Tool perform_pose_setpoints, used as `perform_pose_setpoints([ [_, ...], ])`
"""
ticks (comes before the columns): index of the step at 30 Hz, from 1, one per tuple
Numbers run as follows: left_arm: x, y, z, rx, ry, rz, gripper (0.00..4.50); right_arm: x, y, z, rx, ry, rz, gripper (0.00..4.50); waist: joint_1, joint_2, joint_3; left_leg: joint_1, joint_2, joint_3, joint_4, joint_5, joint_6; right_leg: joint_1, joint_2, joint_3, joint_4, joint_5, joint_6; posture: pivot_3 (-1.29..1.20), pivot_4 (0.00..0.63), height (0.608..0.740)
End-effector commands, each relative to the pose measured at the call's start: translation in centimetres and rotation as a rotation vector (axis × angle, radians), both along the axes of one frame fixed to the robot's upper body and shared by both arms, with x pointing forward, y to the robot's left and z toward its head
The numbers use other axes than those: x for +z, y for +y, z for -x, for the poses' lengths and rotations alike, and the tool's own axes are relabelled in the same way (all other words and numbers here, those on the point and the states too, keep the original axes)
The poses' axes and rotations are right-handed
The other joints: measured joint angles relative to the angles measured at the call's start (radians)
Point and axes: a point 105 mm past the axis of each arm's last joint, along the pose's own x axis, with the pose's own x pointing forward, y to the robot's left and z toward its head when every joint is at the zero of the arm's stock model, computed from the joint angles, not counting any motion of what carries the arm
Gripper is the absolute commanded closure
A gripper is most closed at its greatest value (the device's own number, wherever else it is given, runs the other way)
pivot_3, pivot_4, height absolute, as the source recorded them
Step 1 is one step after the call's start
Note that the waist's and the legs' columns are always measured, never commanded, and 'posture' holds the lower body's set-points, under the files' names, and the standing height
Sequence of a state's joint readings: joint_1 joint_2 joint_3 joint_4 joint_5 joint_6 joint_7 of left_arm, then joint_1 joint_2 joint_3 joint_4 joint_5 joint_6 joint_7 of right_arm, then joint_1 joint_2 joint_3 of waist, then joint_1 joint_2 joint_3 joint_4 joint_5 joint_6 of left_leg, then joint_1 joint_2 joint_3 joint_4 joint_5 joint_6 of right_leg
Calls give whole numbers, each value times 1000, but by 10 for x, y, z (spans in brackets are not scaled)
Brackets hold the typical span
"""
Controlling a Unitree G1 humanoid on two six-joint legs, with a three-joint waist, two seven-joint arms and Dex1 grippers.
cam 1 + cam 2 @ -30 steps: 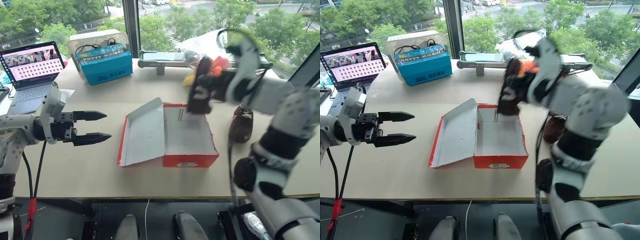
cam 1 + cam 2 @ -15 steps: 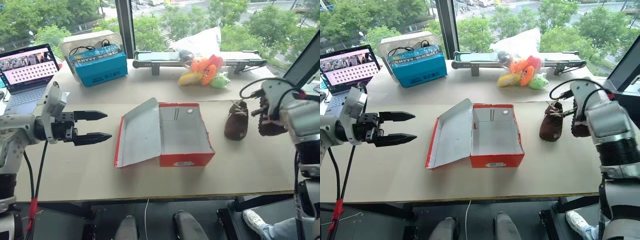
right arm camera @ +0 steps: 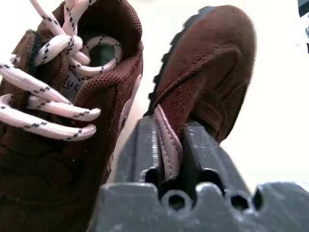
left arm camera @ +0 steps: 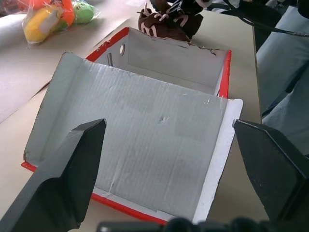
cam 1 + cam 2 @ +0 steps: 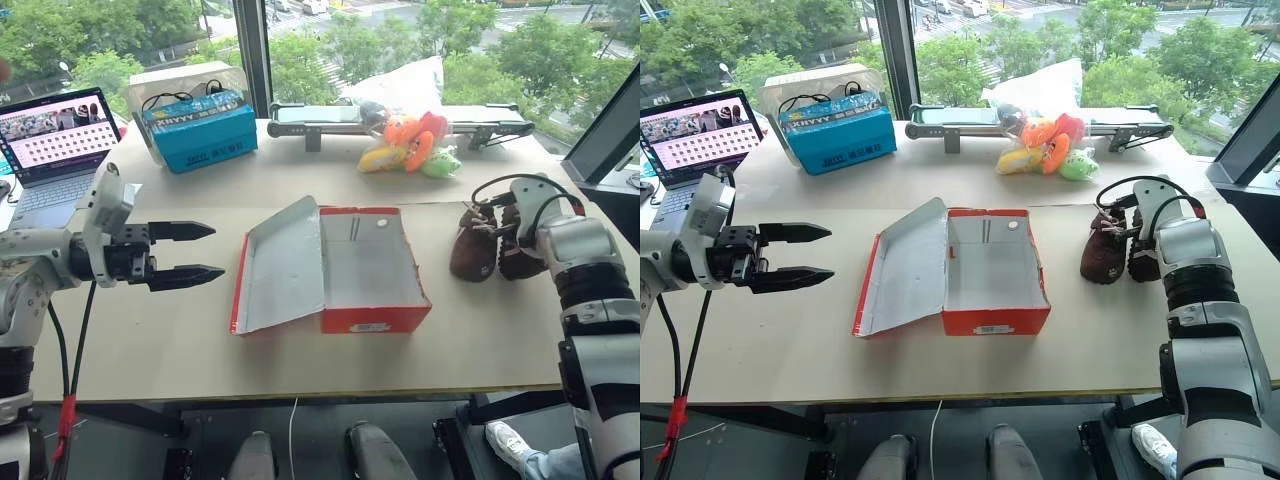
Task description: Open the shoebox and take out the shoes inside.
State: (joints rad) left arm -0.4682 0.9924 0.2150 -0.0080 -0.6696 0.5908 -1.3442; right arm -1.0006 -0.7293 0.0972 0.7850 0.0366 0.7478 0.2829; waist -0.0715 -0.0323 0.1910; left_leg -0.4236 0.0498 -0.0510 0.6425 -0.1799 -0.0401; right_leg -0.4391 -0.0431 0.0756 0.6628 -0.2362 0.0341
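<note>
Brown shoes [image 5: 1120, 245] side by side on the worktop [image 5: 940, 170] at three o'clock of the emptied shoebox [image 5: 995, 322], one pinched by its heel tab [image 3: 166, 140] in the narrow right claw [image 3: 168, 128], left claw [image 5: 825, 252] wide at nine: risks dragging it over if withdrawn unreleased.

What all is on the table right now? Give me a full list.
shoebox: one, red, grey-white inside, table centre, lid open flat to its left.
shoes: two, dark brown, side by side right of the shoebox.
plush toys: a bunch, orange, yellow, green, far side.
blue box: one, far left.
laptop: one, open, far left edge.
left hand: open, hovering left of the shoebox.
right hand: at the right shoe's heel.
</note>
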Motion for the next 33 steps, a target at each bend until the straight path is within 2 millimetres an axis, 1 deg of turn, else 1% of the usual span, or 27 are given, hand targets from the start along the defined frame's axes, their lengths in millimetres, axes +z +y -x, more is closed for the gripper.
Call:
perform_pose_setpoints([
  [1, 11, 1, 3, 0, -42, -4, 0, 2, 1, -1, 9, -32, -65, 1879, 2, 0, 0, 0, 0, 0, 0, 0, 0, 0, 0, 0, 0, 0, 0, 0, 150, 701],
  [2, 11, 1, 2, 1, -42, -4, 0, 0, 2, -1, 12, -28, -75, 1619, 2, 0, 0, -1, 0, 0, 0, 0, 0, 0, 0, 0, 0, 0, 0, 0, 150, 701],
  [4, 11, 1, 2, 0, -42, -4, 0, -1, 2, -1, 8, -25, -74, 916, 2, 0, 0, -1, 0, 0, 0, 0, 0, 0, 0, 0, 0, 0, 0, 0, 150, 701],
  [6, 11, 1, 2, -1, -43, -3, 0, 4, 1, -1, -1, -36, -65, 331, 1, 0, 0, 0, 0, 0, 0, 0, 0, 0, 0, 0, 0, 0, 0, 0, 150, 701],
  [8, 11, 1, 2, 0, -44, -2, 0, 19, -2, 0, -19, -82, -72, 331, -2, 0, 0, 0, 0, 0, 0, 0, 0, 0, 0, 0, 0, 0, 0, 0, 150, 701],
  [10, 11, 1, 1, 3, -45, -2, 0, 41, 1, 2, -9, -128, -61, 331, -3, 1, 1, 0, 0, 0, 0, 0, 0, 0, 0, 0, 1, 0, 0, 0, 150, 701],
  [12, 8, 2, 1, 8, -48, -9, 0, 66, 11, 8, 27, -177, -64, 331, -3, 3, 2, -1, 0, 0, 0, 0, 0, -1, 0, 0, 1, 0, 0, 0, 150, 701],
  [14, 7, 2, 0, 20, -54, -7, 0, 84, 21, 15, 61, -212, -78, 331, -1, 4, 3, -1, 0, 0, 0, 0, 0, -2, 0, 0, 1, 0, 0, 0, 150, 701],
  [17, 8, 2, -1, 28, -59, 6, 0, 101, 33, 27, 101, -242, -95, 331, 3, 4, 3, -1, 0, -1, 0, 0, 0, -2, 0, 0, 1, 0, 0, 0, 150, 701],
  [21, 10, 4, -11, 87, -95, 34, 0, 116, 39, 40, 128, -287, -125, 331, 8, 4, 3, -1, 0, 0, 0, 0, 0, -1, 0, 0, 1, 0, 0, 0, 150, 701],
  [22, 12, 4, -14, 114, -114, 52, 0, 122, 44, 43, 162, -323, -130, 331, 10, 4, 3, -1, 0, 0, 0, 0, 0, -1, 0, 0, 1, 0, 0, 0, 150, 701],
  [23, 16, 6, -20, 170, -151, 80, 0, 128, 58, 47, 238, -374, -168, 331, 12, 4, 3, -1, 0, 0, 0, 0, 0, -1, 0, 0, 1, 0, 0, 0, 150, 701],
  [24, 18, 7, -24, 210, -177, 101, 0, 132, 67, 51, 291, -409, -195, 331, 14, 4, 3, -1, 0, 0, 0, 0, 0, -1, 0, 0, 1, 0, 0, 0, 150, 701],
  [25, 18, 10, -29, 267, -185, 121, 0, 133, 77, 56, 351, -438, -209, 331, 16, 4, 3, -1, 0, -1, 0, 0, 0, -1, 0, 0, 1, 0, 0, 0, 150, 701],
  [27, 13, 21, -43, 439, -213, 154, 0, 119, 102, 71, 489, -467, -203, 331, 16, 4, 2, -1, 0, -1, 0, 0, 0, -1, 0, 0, 1, 0, 0, 0, 150, 701],
  [28, 11, 24, -46, 490, -222, 162, 0, 113, 109, 77, 525, -474, -204, 331, 17, 3, 2, -1, 0, -1, 1, 0, 0, 0, 0, -1, 2, 0, 0, 0, 150, 701],
  [30, 8, 27, -49, 546, -221, 187, 0, 103, 116, 83, 557, -477, -230, 331, 16, 3, 2, -1, 0, -2, 0, 0, 0, 0, 0, -1, 1, 0, 0, 0, 150, 701],
  [31, -1, 35, -52, 654, -211, 229, 0, 83, 121, 91, 560, -451, -283, 331, 17, 3, 2, -1, 0, -1, 1, 0, 0, 0, 0, -1, 1, 1, 1, 0, 150, 701],
  [32, -9, 42, -54, 736, -201, 258, 0, 68, 124, 97, 559, -433, -321, 331, 22, 2, 1, -1, -1, -1, 2, 0, 0, 0, -1, 0, 1, 1, 1, 0, 150, 701],
  [33, -24, 53, -54, 858, -200, 283, 0, 44, 123, 105, 529, -389, -323, 331, 24, 2, 0, 1, 0, -1, 2, 0, 0, 3, -1, -1, 1, 1, 1, 0, 150, 701],
])
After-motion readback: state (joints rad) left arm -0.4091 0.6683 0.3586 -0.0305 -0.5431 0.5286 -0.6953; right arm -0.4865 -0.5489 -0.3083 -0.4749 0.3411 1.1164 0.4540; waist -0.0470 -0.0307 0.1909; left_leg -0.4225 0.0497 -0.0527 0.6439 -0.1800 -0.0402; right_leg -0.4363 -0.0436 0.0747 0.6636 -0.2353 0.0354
